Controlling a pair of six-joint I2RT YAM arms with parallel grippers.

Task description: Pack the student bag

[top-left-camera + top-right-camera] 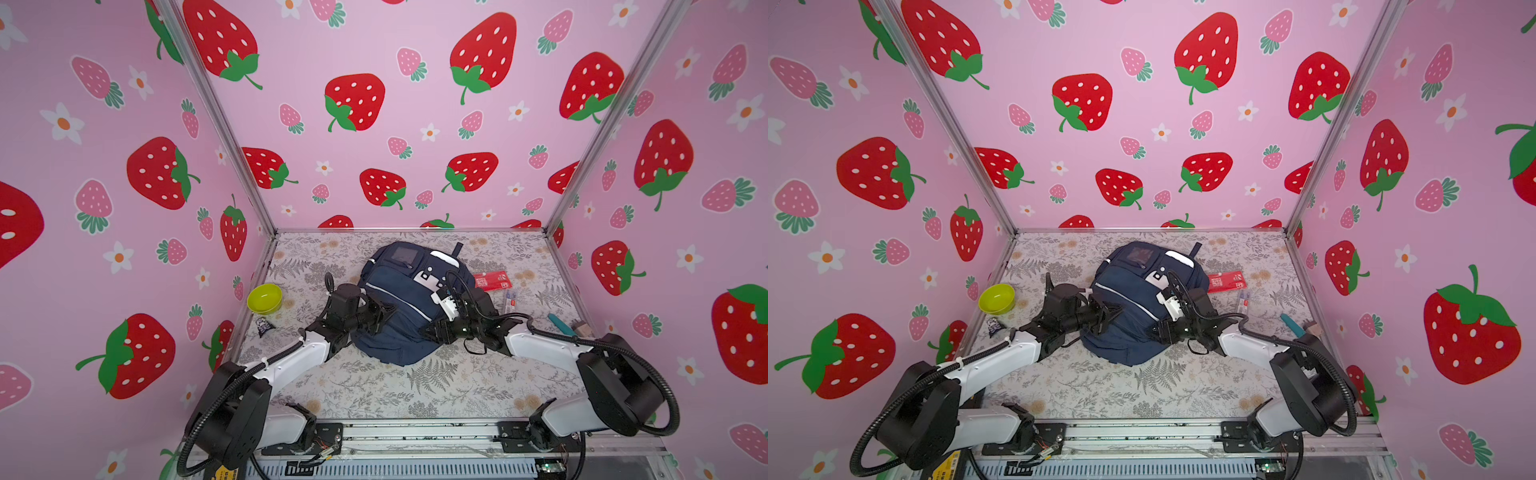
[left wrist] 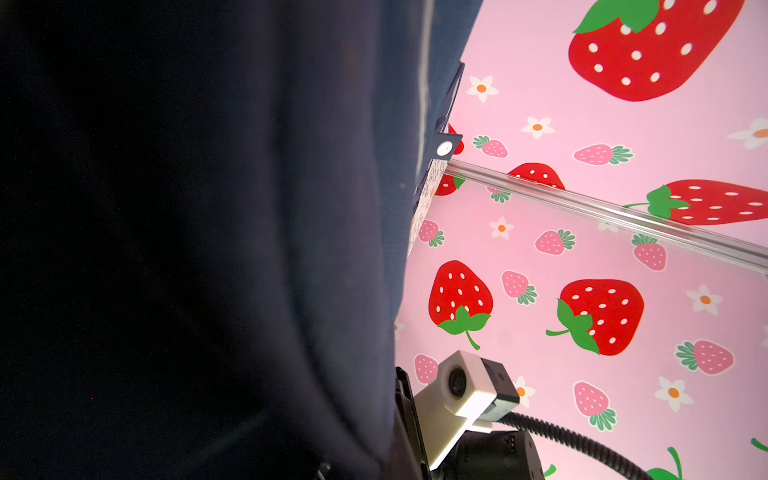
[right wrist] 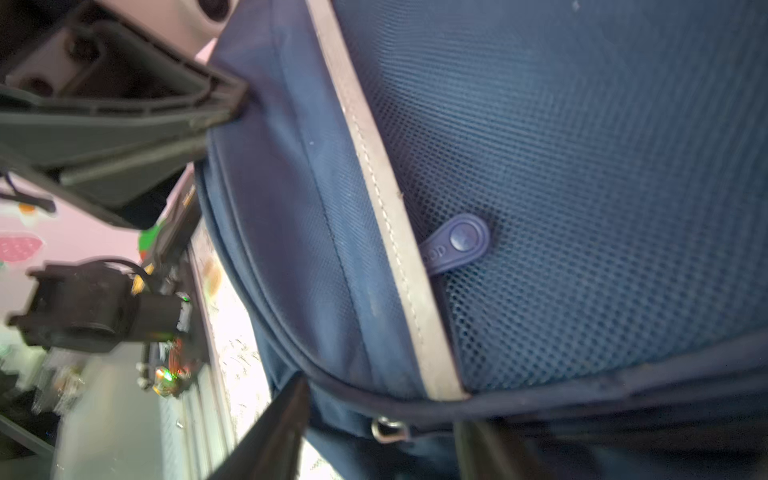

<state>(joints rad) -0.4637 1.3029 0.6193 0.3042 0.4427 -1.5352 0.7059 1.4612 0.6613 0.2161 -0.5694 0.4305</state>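
Student bag: left jaws pinching, right jaws spread.

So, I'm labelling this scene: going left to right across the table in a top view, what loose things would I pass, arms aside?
green bowl → student bag → red packet → teal tool. The small black packet sits in line with the bowl, and the white packet overlaps the red one, so both are left out.

**A:** The bag fills the middle of the worktop, with the left arm and right arm closing off both its flanks.

**B:** The near strip is wide open! A bowl and wrapper crowd the left edge, and a red packet the right.
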